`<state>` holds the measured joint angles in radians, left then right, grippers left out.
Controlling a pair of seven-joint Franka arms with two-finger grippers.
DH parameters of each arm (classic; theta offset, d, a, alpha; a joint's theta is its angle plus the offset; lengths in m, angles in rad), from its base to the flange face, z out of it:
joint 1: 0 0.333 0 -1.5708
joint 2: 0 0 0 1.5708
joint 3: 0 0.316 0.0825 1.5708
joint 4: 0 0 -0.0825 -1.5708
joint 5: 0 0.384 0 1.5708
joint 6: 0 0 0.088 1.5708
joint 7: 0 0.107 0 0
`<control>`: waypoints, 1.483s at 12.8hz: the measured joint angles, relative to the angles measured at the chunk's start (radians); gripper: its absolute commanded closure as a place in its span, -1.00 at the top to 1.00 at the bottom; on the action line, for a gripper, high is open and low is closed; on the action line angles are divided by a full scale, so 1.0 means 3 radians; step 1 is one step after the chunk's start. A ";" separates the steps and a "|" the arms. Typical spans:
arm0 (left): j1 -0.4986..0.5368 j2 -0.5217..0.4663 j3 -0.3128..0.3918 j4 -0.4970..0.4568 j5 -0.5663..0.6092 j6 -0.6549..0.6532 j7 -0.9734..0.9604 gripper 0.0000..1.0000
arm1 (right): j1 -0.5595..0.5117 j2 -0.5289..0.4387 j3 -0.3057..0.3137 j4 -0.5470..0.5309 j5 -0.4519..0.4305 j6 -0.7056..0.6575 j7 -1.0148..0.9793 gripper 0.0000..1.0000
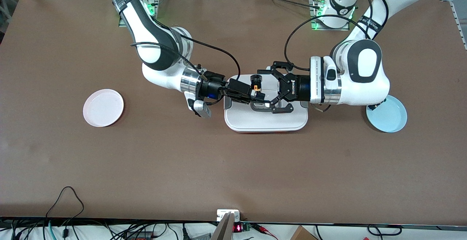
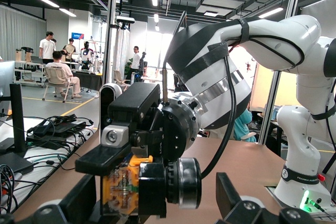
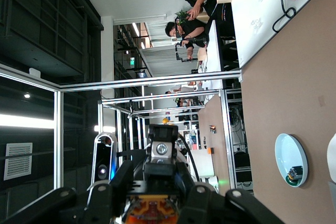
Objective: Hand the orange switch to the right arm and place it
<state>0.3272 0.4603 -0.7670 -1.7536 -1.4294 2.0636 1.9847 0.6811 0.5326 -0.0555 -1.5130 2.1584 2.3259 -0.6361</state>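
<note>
The orange switch (image 1: 257, 84), a tiny black block with an orange face, hangs over the white tray (image 1: 266, 121) in mid-table. My right gripper (image 1: 257, 93) is shut on it with its slim black fingers. My left gripper (image 1: 265, 88), the black linkage claw, faces it from the left arm's end and stands open. Its fingers (image 2: 231, 198) sit on either side of the switch (image 2: 131, 187) with gaps, not touching. In the right wrist view the switch's orange face (image 3: 152, 211) shows low, framed by the spread claw.
A pink plate (image 1: 103, 107) lies toward the right arm's end of the table. A light blue plate (image 1: 388, 117) lies toward the left arm's end, partly under the left arm, with a small object in it (image 3: 295, 173). Cables run along the table's front edge.
</note>
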 measured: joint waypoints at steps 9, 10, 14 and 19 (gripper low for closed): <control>0.0122 -0.0026 -0.0002 0.0006 0.0000 -0.0077 -0.0207 1.00 | -0.0064 -0.0035 -0.0030 0.0013 -0.0008 0.0000 0.0001 -1.00; 0.0163 -0.0026 -0.0001 0.0005 0.0000 -0.0132 -0.0304 1.00 | -0.0076 -0.0054 -0.0031 0.0013 -0.0013 0.0000 0.0006 -1.00; 0.0241 -0.0026 0.0010 -0.0007 0.0013 -0.0254 -0.0789 1.00 | -0.0205 -0.0106 -0.0037 0.0013 -0.0417 -0.0112 0.0270 -1.00; 0.0241 -0.0018 0.0020 -0.0019 0.0852 -0.0256 -0.1719 1.00 | -0.0698 -0.0108 -0.0051 0.0013 -0.1210 -0.0774 0.0655 -1.00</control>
<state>0.3994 0.4548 -0.7609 -1.7594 -1.1738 1.9869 1.4690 0.4717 0.5003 -0.0709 -1.5092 1.7955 2.0937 -0.4395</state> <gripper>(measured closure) 0.000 0.604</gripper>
